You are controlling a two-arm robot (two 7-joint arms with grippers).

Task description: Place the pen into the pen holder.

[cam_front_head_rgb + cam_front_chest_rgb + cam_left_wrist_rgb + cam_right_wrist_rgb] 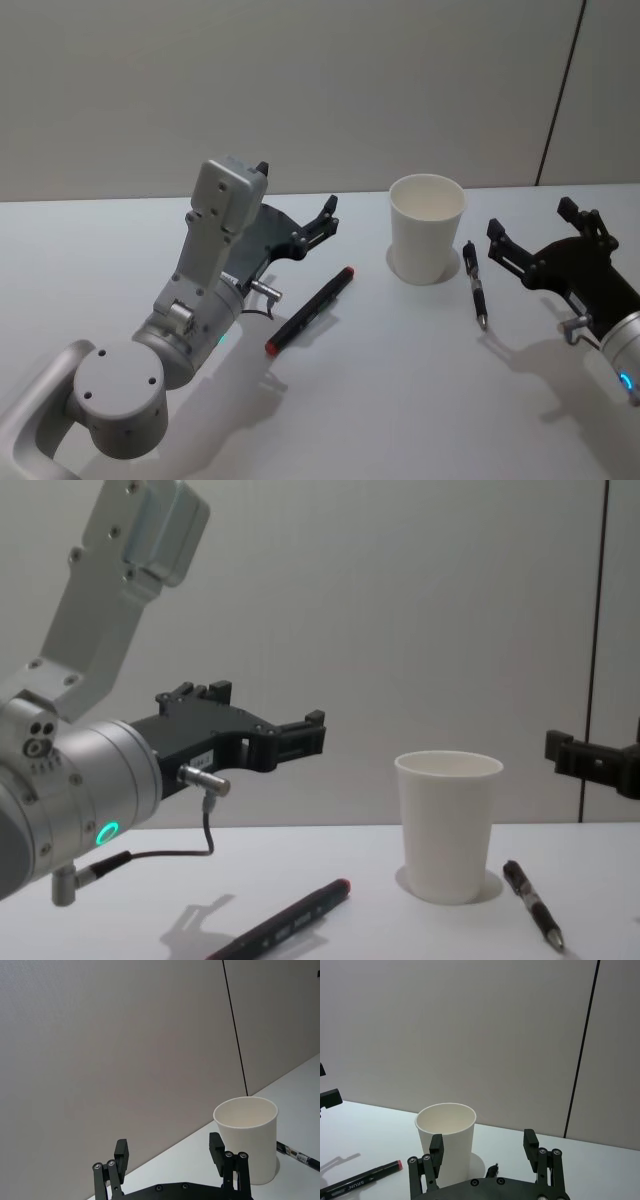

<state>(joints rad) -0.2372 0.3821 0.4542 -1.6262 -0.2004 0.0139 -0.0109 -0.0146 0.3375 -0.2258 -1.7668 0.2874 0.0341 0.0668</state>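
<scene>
Left gripper (296, 190): left of centre in the head view, above the table (400, 400), fingers spread, empty.
Pen (310, 309): centre, flat and diagonal, below-right of that gripper.
Cup (427, 230): upright, right of centre, apart from the pen.
Click pen (475, 283): just right of the cup.
Right gripper (531, 220): right edge, fingers spread, empty.

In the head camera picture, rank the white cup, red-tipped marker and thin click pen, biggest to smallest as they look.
1. white cup: bulkiest by far.
2. red-tipped marker: longer and thicker than the last.
3. thin click pen: shortest, slimmest.
The marker lies slightly nearer, but the gap is clear.
</scene>
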